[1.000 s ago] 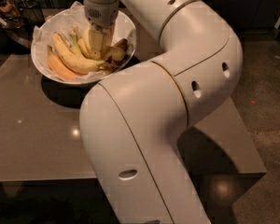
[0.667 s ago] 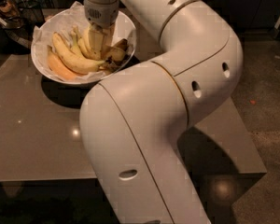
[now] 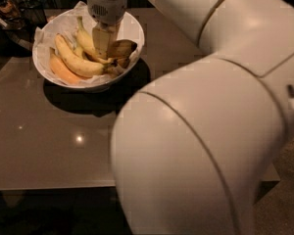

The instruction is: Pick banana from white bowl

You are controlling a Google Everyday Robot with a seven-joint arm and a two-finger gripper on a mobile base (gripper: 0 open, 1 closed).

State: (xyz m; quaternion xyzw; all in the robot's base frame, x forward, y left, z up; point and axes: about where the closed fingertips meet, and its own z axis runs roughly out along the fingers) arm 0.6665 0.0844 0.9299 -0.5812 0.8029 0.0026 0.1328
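While the hand (image 3: 105,42) hangs straight down from its wrist into the white bowl (image 3: 137,37), which stands by the far left corner of the worktop (image 3: 63,146), the rest of the arm is what has changed. Over the last second its elbow and upper link have swung toward the camera and to the right, so they now fill most of our view and cover the worktop's right side. The hand has hardly shifted over the bowl, but the banana under it has shifted, its stem now higher toward the far rim. The banana (image 3: 89,44) is still inside the bowl on the crumpled paper lining (image 3: 44,33), its stem pointing to the far edge and its body curving under the hand toward a brown-blotched end by the bowl's right rim. The hand is at its middle, and we cannot tell whether it is clenched on the fruit or released. The longer yellow banana (image 3: 76,61) and the orange-tinted banana (image 3: 61,71) lie beside it to the left. We judge that the arm is re-posing around a planted hand, either settling the grasp or readying the lift. Nothing has left the bowl, so the pick is not yet done.
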